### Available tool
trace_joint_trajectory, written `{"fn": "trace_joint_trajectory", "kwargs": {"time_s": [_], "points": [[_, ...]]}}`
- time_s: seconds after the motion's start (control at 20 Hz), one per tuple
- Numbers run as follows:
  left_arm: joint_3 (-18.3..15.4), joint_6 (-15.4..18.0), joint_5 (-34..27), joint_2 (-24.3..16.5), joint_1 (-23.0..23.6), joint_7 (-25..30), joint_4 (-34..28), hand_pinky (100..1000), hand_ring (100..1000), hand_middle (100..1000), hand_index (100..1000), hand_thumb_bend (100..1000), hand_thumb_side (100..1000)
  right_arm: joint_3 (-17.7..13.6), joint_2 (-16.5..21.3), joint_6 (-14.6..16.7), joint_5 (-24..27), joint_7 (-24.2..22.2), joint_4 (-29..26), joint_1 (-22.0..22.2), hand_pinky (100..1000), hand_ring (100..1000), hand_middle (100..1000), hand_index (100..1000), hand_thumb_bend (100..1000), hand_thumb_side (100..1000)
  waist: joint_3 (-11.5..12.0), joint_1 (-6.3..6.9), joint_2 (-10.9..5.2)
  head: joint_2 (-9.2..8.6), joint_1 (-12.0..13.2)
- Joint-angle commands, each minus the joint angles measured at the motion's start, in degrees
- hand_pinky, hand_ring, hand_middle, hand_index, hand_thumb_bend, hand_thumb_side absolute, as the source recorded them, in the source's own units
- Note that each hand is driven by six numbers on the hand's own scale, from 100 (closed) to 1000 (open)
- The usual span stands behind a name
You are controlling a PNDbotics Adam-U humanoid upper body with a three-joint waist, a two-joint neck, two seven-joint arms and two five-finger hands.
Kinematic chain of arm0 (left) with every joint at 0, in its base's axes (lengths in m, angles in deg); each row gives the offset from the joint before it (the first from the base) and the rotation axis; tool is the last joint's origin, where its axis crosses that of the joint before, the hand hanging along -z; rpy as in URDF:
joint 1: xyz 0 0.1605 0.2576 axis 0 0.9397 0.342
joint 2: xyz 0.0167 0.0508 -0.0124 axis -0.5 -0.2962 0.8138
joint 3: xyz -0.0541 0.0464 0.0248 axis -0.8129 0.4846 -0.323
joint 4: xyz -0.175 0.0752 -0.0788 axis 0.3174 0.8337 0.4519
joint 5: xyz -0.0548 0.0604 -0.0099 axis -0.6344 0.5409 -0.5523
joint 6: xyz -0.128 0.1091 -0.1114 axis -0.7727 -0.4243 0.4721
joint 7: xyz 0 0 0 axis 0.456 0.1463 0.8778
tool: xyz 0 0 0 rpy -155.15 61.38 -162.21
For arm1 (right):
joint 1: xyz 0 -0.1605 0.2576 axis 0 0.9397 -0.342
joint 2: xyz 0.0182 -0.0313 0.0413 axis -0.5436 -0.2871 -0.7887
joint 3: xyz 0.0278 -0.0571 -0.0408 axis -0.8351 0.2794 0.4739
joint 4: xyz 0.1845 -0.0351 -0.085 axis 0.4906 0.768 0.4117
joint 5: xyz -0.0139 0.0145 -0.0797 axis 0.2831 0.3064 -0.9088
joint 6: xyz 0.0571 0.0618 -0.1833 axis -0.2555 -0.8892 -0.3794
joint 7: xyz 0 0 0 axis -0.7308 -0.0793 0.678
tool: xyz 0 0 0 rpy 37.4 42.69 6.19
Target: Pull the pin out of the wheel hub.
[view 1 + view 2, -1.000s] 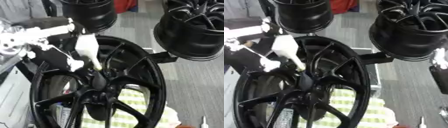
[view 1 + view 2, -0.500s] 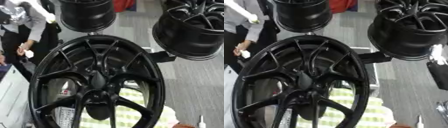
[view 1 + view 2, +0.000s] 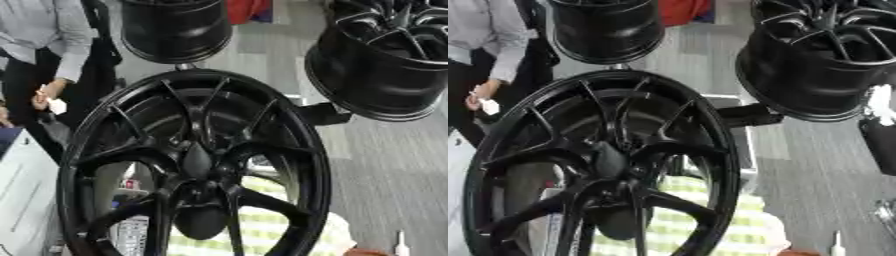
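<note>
Wheel hub (image 3: 197, 160) stands untouched (right hand (image 3: 878, 132) at the edge).

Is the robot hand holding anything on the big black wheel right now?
No. Nothing grips the big black wheel; the left robot hand is out of view, and the dark shape at the right edge is unclear.
</note>
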Motion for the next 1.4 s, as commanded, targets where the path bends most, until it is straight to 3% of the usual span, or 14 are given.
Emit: {"fn": "trace_joint_trajectory", "kwargs": {"time_s": [0.05, 0.1, 0.35, 0.45, 0.5, 0.55, 0.6, 0.75, 1.25, 1.3, 1.4], "points": [[-1.40, 2.04, -0.49, -1.71, 0.55, 0.14, 0.95, 540, 336, 253, 494, 100, 224, -0.72, 1.53, 0.04, -0.49, 0.22, -1.02, -0.53, 716, 788, 711, 780, 100, 610, 0.09, 0.11, -0.89, -0.19, 0.05], [-1.15, 2.27, -0.38, -1.44, 0.93, 0.40, 1.15, 542, 340, 258, 498, 100, 284, -0.72, 1.52, 0.06, -0.47, 0.18, -1.02, -0.63, 716, 788, 711, 780, 100, 609, 0.03, 0.04, -0.89, -0.30, 0.10], [0.48, 4.48, 1.15, -0.28, 2.41, 4.32, 1.40, 594, 419, 342, 576, 100, 312, -0.81, 1.41, 0.08, -0.37, 0.11, -1.02, -0.80, 716, 788, 711, 780, 100, 605, -0.31, -0.20, -0.83, -0.57, 0.14], [0.71, 5.32, 2.12, -0.06, 2.72, 6.44, 2.18, 665, 509, 448, 657, 100, 333, -0.71, 1.43, 0.13, -0.36, -0.02, -1.02, -0.85, 716, 788, 711, 780, 100, 604, -0.41, -0.25, -0.80, -0.55, 0.15], [0.86, 5.39, 2.77, 0.02, 2.89, 7.56, 2.69, 832, 784, 693, 831, 100, 457, -0.65, 1.46, 0.19, -0.37, -0.11, -1.02, -0.87, 717, 788, 710, 780, 100, 606, -0.46, -0.26, -0.78, -0.50, 0.19], [0.94, 5.20, 3.60, 0.03, 2.98, 8.72, 3.19, 850, 810, 717, 842, 100, 475, -0.61, 1.47, 0.23, -0.38, -0.18, -1.02, -0.88, 716, 788, 710, 780, 100, 606, -0.51, -0.25, -0.78, -0.43, 0.22], [0.89, 4.94, 4.66, 0.02, 2.98, 9.50, 3.62, 929, 901, 807, 900, 130, 626, -0.58, 1.44, 0.24, -0.35, -0.22, -1.02, -0.88, 716, 788, 710, 780, 100, 609, -0.53, -0.24, -0.79, -0.35, 0.23], [0.56, 3.64, 8.21, 0.08, 2.92, 9.94, 4.68, 935, 907, 826, 906, 205, 622, -0.45, 1.40, 0.26, -0.23, -0.30, -1.02, -0.86, 716, 788, 710, 780, 100, 612, -0.53, -0.20, -0.83, -0.39, -0.05], [0.31, 2.48, 10.80, 0.58, 3.22, 9.15, 4.76, 920, 896, 810, 898, 187, 614, -0.52, 1.74, 0.48, -0.12, -0.51, -1.02, -1.10, 717, 789, 711, 781, 100, 605, -0.56, -0.17, -1.14, -0.23, -0.71], [0.06, 2.63, 10.64, 0.76, 2.97, 9.00, 4.50, 853, 837, 740, 853, 100, 596, -0.52, 1.76, 0.49, -0.11, -0.51, -1.02, -1.11, 718, 789, 711, 781, 100, 602, -0.59, -0.19, -1.23, -0.23, -0.76], [-1.49, 3.84, 9.42, 1.68, 1.66, 7.78, 2.56, 795, 760, 648, 815, 100, 614, -0.58, 1.86, 0.52, -0.08, -0.46, -1.02, -1.08, 718, 790, 711, 781, 100, 601, -0.44, -0.24, -1.36, -0.18, -0.99]]}}
